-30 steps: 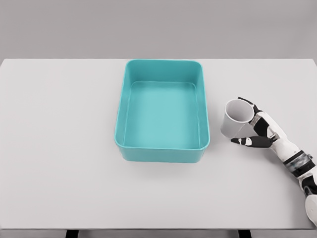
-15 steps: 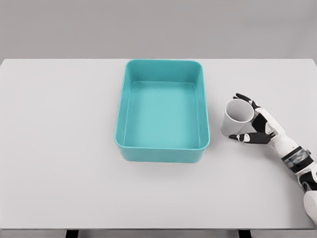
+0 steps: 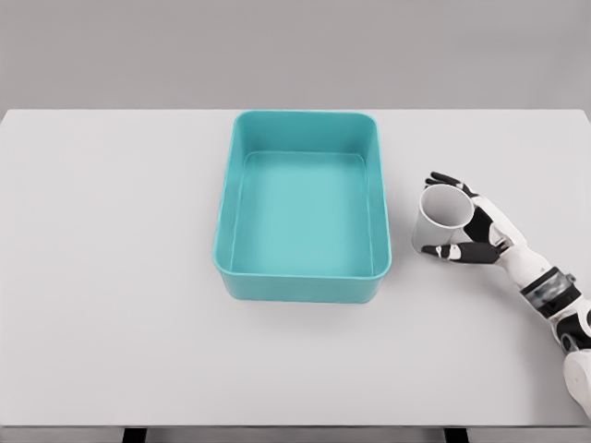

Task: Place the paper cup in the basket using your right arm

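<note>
Right hand [image 3: 476, 233] wraps the white paper cup [image 3: 440, 221], fingers curled around its side. Cup sits upright on the white table [image 3: 111, 277], just right of the teal rectangular plastic basket [image 3: 303, 277]. No readable markings.

A wide white table [image 3: 120, 277] fills the view, its far edge running straight against a grey backdrop. Sitting on it, just right of the middle, is a teal basket [image 3: 224, 208], rectangular with rounded corners, long side running away from the camera. To the right of the basket stands a white paper cup [image 3: 436, 228], near its wall but apart from it, mouth tilted toward the camera.
</note>
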Robot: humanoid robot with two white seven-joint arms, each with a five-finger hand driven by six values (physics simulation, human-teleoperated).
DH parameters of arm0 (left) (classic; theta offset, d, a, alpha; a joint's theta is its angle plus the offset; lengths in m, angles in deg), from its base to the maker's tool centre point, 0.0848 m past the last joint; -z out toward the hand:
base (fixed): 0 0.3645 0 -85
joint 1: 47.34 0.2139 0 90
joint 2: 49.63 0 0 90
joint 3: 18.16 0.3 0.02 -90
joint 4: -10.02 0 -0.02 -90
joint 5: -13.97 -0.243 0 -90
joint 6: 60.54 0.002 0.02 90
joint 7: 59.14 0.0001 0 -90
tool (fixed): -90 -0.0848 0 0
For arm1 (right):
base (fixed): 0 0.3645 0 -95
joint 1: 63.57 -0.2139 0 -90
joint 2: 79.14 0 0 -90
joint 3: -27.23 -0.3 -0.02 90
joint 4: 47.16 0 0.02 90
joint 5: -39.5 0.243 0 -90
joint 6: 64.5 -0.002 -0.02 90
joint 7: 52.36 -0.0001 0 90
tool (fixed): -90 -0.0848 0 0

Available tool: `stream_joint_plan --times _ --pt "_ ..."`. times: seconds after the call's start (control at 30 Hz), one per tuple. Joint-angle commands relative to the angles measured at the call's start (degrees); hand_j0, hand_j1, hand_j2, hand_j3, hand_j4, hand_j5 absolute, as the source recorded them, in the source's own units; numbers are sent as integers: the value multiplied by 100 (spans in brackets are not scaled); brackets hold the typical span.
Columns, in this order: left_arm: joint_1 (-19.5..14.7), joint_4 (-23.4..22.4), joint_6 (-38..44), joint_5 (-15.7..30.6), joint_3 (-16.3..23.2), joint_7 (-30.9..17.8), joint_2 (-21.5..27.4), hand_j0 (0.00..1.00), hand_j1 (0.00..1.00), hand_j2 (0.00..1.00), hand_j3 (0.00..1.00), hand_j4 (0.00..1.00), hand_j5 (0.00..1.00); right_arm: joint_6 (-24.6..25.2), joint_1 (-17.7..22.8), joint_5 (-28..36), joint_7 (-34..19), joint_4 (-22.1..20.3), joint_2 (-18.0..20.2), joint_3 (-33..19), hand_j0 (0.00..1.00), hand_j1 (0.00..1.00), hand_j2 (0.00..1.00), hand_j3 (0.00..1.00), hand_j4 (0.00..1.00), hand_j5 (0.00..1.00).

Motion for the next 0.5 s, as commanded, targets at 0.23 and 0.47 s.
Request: stream_joint_plan --times 0.23,0.47 --pt "0 0 0 0 0 -1 0 100 100 100 100 100 100 1 9 17 0 -10 12 -9 59 59 59 59 59 59" --pt "0 0 0 0 0 -1 0 100 100 100 100 100 100 -7 -9 8 0 -106 108 -71 57 57 57 57 57 57"
